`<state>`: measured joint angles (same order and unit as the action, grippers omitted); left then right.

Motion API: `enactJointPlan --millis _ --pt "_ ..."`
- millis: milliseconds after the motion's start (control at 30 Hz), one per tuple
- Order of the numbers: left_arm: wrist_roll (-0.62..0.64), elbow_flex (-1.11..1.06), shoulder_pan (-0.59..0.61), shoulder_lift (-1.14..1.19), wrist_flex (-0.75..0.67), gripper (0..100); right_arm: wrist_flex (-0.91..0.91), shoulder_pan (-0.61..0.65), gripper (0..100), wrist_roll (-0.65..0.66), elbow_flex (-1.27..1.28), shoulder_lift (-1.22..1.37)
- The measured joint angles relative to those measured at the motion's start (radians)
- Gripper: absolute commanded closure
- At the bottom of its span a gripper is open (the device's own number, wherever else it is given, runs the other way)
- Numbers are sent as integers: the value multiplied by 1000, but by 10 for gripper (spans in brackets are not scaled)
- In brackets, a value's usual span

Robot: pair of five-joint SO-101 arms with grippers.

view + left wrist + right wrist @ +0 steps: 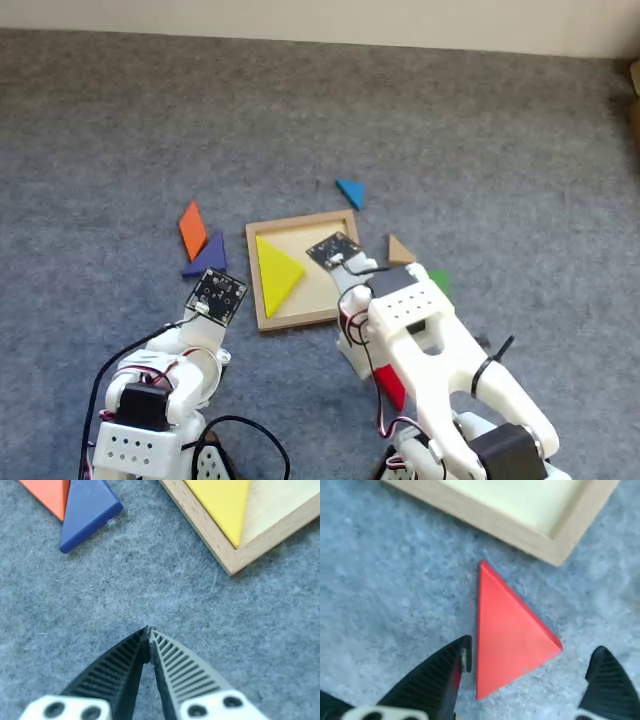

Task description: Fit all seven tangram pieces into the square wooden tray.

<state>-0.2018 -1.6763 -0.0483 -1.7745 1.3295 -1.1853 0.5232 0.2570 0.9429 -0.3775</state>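
One piece seated: a large yellow wooden triangle (277,272) lies flat in the left half of the square wooden tray (300,222), with pale bare board to its right.
Tray: a light wood frame resting on the grey carpet (120,130), mid-scene, just beyond my two arms.
Left gripper (149,632): I see its two ribbed fingers pressed together at the tips with nothing between them. It sits over bare carpet, near the tray's near left corner.
Right gripper (532,655): the jaws are spread wide and hold nothing. One finger sits on each side of a flat red wooden triangle (507,640). I cannot tell whether either finger touches it.
Red triangle: flat on the carpet, just near of the tray's near right corner, one tip pointing at the frame.
Left of tray: an orange wooden parallelogram (192,229) and a dark blue wooden triangle (207,257), lying against each other.
Far of tray: a small blue wooden triangle (350,191), just past the far right corner.
Right of tray: a small brown wooden triangle (400,249). A green wooden piece (440,285) lies nearer, partly hidden by my right arm, so I cannot tell its shape.
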Motion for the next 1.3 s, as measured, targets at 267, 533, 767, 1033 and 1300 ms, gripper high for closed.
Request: enactJointPlan --millis 267,533,767,1033,1300 --pt "0 0 0 0 0 993 87 0 649 0 95 0" --pt "0 0 0 0 0 993 140 0 724 14 129 0" --pt "0 0 0 0 0 993 144 -3 729 23 106 114" --pt "0 0 0 0 0 993 129 -8 813 25 60 138" --pt "0 0 0 0 0 993 38 -5 814 31 71 -43"
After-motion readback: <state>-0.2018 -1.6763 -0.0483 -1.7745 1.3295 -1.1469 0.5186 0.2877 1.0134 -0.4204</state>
